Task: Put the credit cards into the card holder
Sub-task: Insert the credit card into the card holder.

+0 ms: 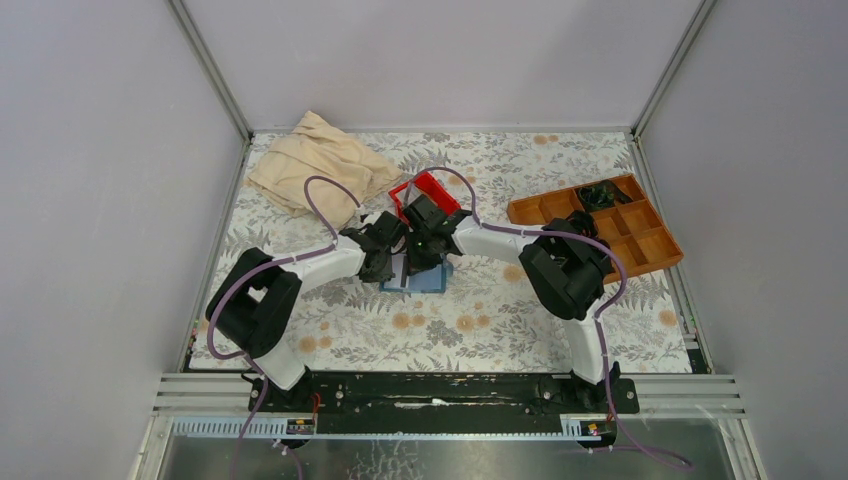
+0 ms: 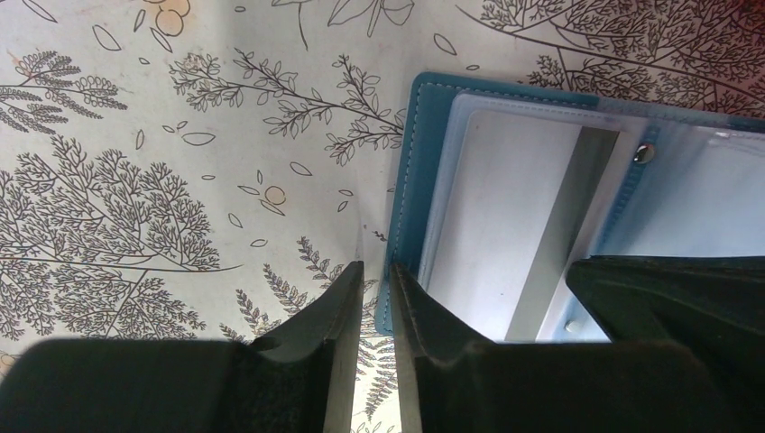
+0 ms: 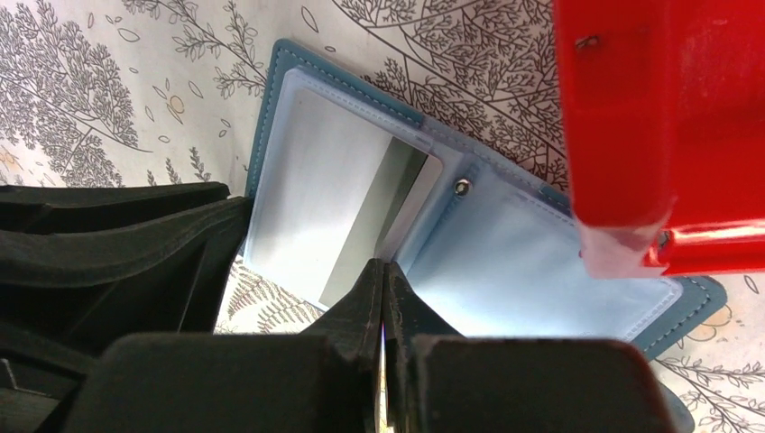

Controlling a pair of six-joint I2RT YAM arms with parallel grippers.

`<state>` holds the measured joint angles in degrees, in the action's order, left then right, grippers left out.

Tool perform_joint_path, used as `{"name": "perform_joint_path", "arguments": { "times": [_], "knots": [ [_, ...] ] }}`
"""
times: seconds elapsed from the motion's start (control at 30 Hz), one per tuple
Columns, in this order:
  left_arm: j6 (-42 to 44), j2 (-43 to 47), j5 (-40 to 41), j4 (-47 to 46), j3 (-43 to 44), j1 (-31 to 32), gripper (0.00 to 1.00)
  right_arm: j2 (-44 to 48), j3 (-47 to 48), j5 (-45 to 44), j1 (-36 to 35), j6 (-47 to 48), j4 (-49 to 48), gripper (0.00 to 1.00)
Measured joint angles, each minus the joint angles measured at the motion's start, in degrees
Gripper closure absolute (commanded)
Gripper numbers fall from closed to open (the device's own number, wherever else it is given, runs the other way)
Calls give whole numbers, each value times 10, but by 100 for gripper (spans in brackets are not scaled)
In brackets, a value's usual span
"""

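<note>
Teal-blue card holder (image 3: 541, 271) lies opened flat on the floral-patterned surface (image 1: 480, 310), pale blue-white pockets facing up and a small metal snap stud (image 3: 462, 187) at its centre fold. One silver credit card (image 3: 334, 189) with a grey stripe lies on the holder's left-hand panel, stripe side towards the stud; whether it sits fully under the clear sleeve cannot be determined. Left gripper (image 2: 374, 271) stands at the holder's outer left edge with its jaws narrowly apart: one finger over bare surface just outside the holder, the other on the teal border. No pinch on the border is evident. Right gripper (image 3: 383, 266) is fully closed with nothing seen between its fingers, its tip at the near edge of the card beside the centre fold; contact with the card cannot be confirmed. Red bin (image 1: 428, 188) sits just beyond the holder's far side. Wooden tray (image 1: 640, 245) lies well apart to the holder's right, a dark item in one far compartment. Beige cloth (image 1: 320, 165) lies crumpled beyond the holder to its left.
</note>
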<state>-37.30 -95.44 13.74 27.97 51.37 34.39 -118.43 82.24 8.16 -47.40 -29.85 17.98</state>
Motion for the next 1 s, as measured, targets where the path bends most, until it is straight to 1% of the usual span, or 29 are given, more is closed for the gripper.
{"name": "perform_joint_path", "arguments": {
  "times": [0.3, 0.43, 0.5, 0.67, 0.8, 0.87, 1.0],
  "knots": [
    [0, 0, 0, 0, 0, 0, 74, -8, 9, 3, -1, 0, -1, 100],
    [0, 0, 0, 0, 0, 0, 72, -8, 9, 3, -1, 0, -2, 97],
    [0, 1, 0, 0, 0, -1, 69, -8, 9, 2, -1, 1, -2, 93],
    [-3, 12, 1, -3, -5, -6, 60, -6, 9, 0, -2, 10, 3, 72],
    [-7, 20, 2, -1, -5, -10, 56, 6, 9, -7, -2, 23, 12, 60],
    [-9, 22, 3, 2, -5, -11, 55, 16, 9, -14, -2, 31, 20, 57],
    [-26, 25, -40, 2, -5, -3, 53, 34, 27, -22, -3, 53, 43, 56]
  ]
}}
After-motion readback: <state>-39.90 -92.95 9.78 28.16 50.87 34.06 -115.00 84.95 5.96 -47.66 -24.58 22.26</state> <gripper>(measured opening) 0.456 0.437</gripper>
